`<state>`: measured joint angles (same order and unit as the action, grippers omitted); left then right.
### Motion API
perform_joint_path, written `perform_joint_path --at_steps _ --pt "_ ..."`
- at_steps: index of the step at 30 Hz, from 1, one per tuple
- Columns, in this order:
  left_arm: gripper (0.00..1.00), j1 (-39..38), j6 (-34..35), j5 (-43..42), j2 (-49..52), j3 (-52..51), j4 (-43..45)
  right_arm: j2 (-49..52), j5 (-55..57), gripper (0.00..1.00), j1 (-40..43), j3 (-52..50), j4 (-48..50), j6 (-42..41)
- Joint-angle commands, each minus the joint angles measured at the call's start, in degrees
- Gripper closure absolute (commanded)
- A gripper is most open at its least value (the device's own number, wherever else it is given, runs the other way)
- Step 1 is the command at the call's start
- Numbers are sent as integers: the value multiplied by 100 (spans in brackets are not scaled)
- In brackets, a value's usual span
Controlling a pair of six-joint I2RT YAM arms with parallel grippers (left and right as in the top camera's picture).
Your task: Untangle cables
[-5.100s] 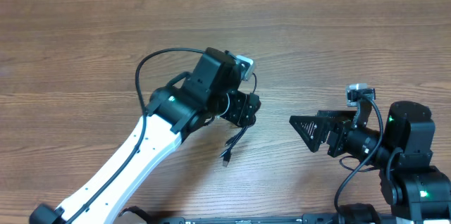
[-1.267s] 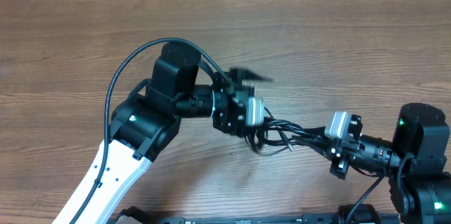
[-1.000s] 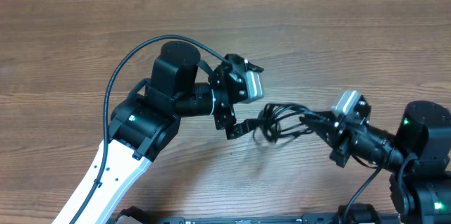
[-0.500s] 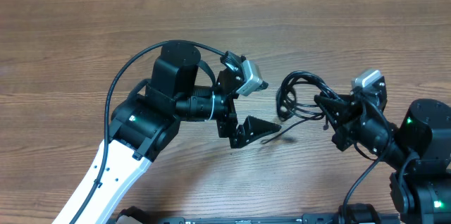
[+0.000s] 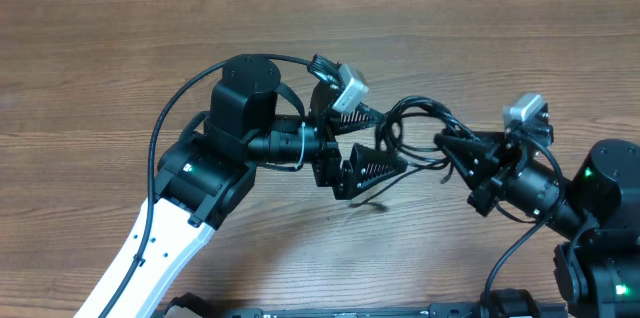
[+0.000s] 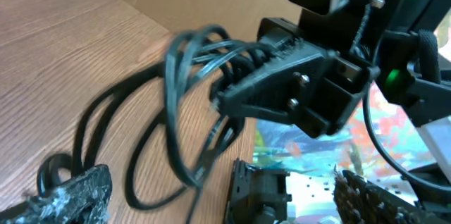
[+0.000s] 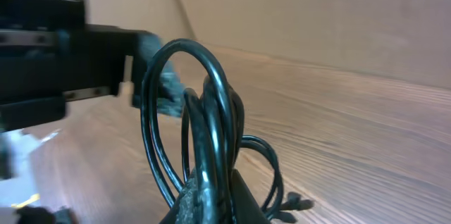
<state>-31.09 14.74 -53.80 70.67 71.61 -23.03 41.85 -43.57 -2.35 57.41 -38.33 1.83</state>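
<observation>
While our right gripper [image 5: 450, 146] has the cables [image 7: 215, 122] clamped mid-frame, their loops spill toward frame left.
Our left gripper [image 5: 388, 141] gapes wide, holding nothing, with those loops just off its fingertips.

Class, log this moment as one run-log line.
right gripper: shut on cables | left gripper: open, beside the loops | untangling: not finished

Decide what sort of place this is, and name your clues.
Probably a robotics lab bench: the left arm and right arm work thin black cables at a wood-grain table.
</observation>
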Motion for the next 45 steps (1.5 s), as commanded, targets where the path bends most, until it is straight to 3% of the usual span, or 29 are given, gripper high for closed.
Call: perform_joint_path --at_steps 1,3,4,5,7,8,10,12,14,15,16,20,29,39,45 --pt "0 -11 221 20 68 28 59 -46 -590 96 -17 184 103 -59" --pt "2 -52 221 20 120 28 98 -46 -632 96 -17 184 101 -61" --pt "8 -92 221 15 160 28 149 -46 -632 96 -17 184 101 -59" --pt "18 -146 221 9 199 28 208 -46 -632 96 -17 184 101 -59" --pt "51 -256 221 -26 278 28 326 -46 -632 96 -17 184 103 -59" --pt "62 -321 219 -24 310 28 372 -46 -632 96 -17 184 101 -59" --pt "74 -428 216 -24 369 28 448 -46 -632 96 -17 184 98 -59" --pt "96 -490 219 -24 437 28 588 -46 -632 96 -17 184 90 -57" --pt "96 -492 219 -22 483 28 756 -46 -621 95 -17 184 28 -52" --pt "96 -492 219 -26 487 28 824 -46 -599 89 -17 184 0 -50" --pt "96 -487 216 -22 485 28 872 -46 -483 64 -15 184 -61 -42" --pt "96 -420 221 -4 485 28 1003 -46 431 0 -15 184 -417 -31" --pt "96 -136 219 -2 485 28 1001 -46 2072 0 -15 184 -1191 -39" --pt "96 -63 149 -33 485 28 992 -46 2076 0 -15 184 -1274 -188" --pt "96 -63 -562 -498 485 28 979 -46 1471 0 -17 184 -874 -466"
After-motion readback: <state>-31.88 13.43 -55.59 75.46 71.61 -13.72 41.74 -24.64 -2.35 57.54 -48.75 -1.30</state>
